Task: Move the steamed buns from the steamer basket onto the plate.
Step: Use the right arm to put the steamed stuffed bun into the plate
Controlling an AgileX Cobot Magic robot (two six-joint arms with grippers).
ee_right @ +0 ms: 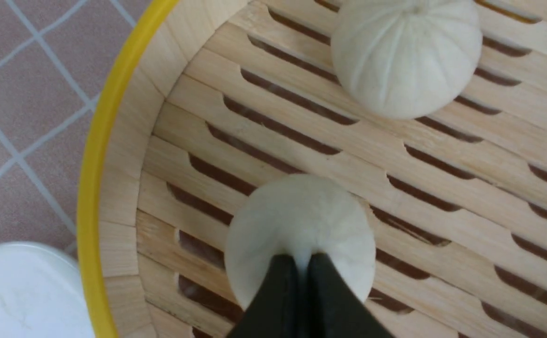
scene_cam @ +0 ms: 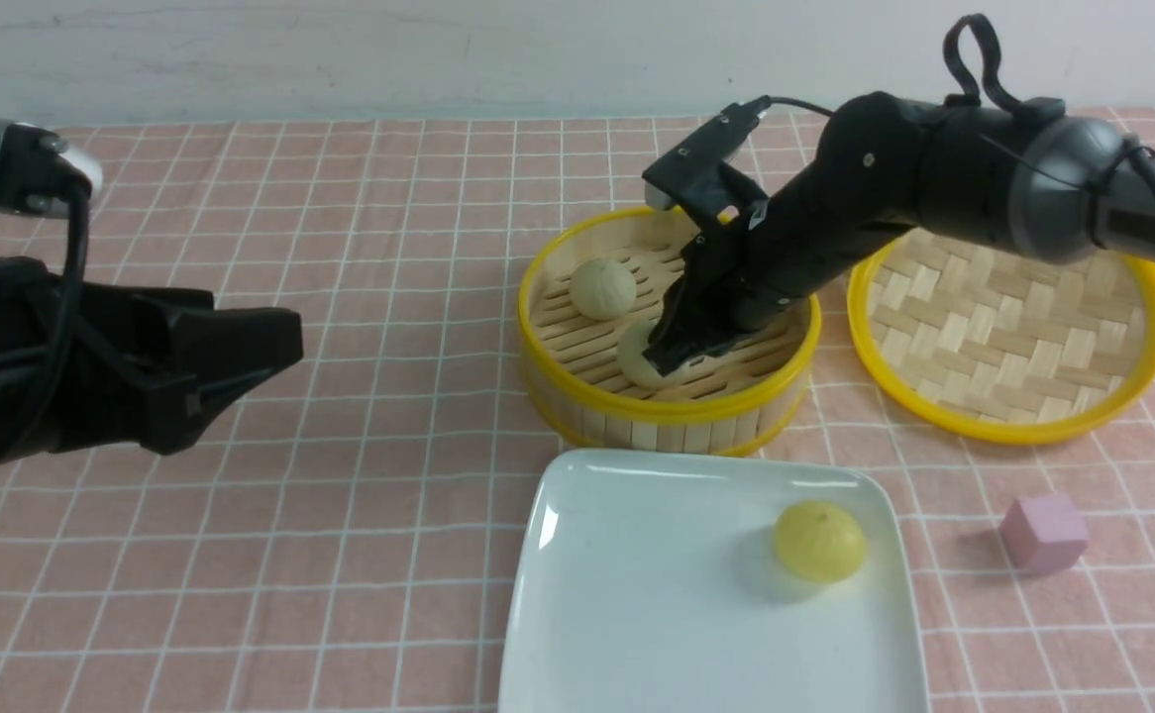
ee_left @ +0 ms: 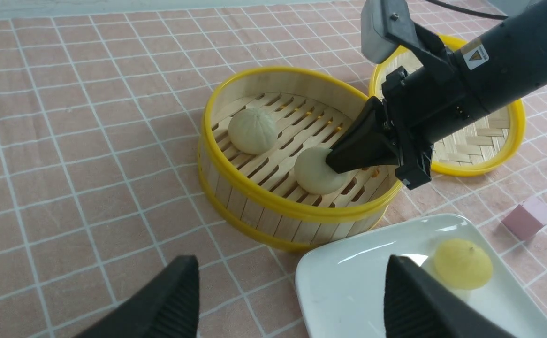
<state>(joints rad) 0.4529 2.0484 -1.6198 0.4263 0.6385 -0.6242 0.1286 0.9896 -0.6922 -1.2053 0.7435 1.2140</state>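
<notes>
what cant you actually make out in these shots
Front view: the nearer beige bun is partly hidden behind the right pincer.
Right wrist view: the closed tips cover that bun's top, so how much dough they pinch is unclear.
Front view: the plate is cut off by the bottom edge.
Front view: the woven lid is partly behind the right arm.

Only a small yellow warning-triangle sticker (ee_left: 475, 52) on the right arm (ee_left: 517, 65), no legible words anywhere
</notes>
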